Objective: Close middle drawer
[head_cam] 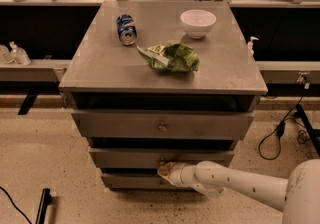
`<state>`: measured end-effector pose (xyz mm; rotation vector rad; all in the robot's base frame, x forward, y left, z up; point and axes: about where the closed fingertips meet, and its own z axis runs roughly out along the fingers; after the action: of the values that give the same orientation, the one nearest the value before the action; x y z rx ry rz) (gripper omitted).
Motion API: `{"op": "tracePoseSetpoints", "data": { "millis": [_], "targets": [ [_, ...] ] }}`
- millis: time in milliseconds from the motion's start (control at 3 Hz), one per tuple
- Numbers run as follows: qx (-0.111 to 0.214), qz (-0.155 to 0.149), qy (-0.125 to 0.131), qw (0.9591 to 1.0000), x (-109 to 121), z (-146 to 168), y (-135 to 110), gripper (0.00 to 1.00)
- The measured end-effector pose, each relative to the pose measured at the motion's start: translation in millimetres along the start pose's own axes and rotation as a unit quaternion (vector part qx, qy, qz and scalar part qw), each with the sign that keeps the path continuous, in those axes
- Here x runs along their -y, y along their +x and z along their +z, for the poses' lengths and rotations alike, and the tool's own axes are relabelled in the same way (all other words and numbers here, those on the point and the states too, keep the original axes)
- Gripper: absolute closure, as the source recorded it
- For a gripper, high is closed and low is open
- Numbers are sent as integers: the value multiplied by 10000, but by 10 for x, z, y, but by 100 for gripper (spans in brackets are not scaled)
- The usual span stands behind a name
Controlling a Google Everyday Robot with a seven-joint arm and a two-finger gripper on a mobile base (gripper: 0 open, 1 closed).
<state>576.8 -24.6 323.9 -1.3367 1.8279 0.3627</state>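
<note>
The grey cabinet has three stacked drawer fronts. The middle drawer is the second wide grey front; it sits a little forward of the cabinet face, with a dark gap above it. Its knob shows just above my gripper's tip. The gripper tip is pressed against the centre of that front, at its lower edge. My white arm reaches in from the lower right. The upper drawer sticks out further and shows its round knob. The lowest drawer is short and partly behind the gripper.
On the cabinet top lie a blue can on its side, a green chip bag and a white bowl. Black cables trail on the floor at right. A dark bar lies at lower left.
</note>
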Motion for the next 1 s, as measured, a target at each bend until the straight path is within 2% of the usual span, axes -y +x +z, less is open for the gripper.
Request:
{"op": "tracePoseSetpoints", "data": {
  "millis": [333, 667, 1000],
  "targets": [
    [105, -50, -41, 9999, 37, 90, -23, 100],
    [161, -157, -122, 9997, -24, 46, 7, 100],
    [216, -322, -222, 9990, -191, -145, 47, 100]
  ]
}}
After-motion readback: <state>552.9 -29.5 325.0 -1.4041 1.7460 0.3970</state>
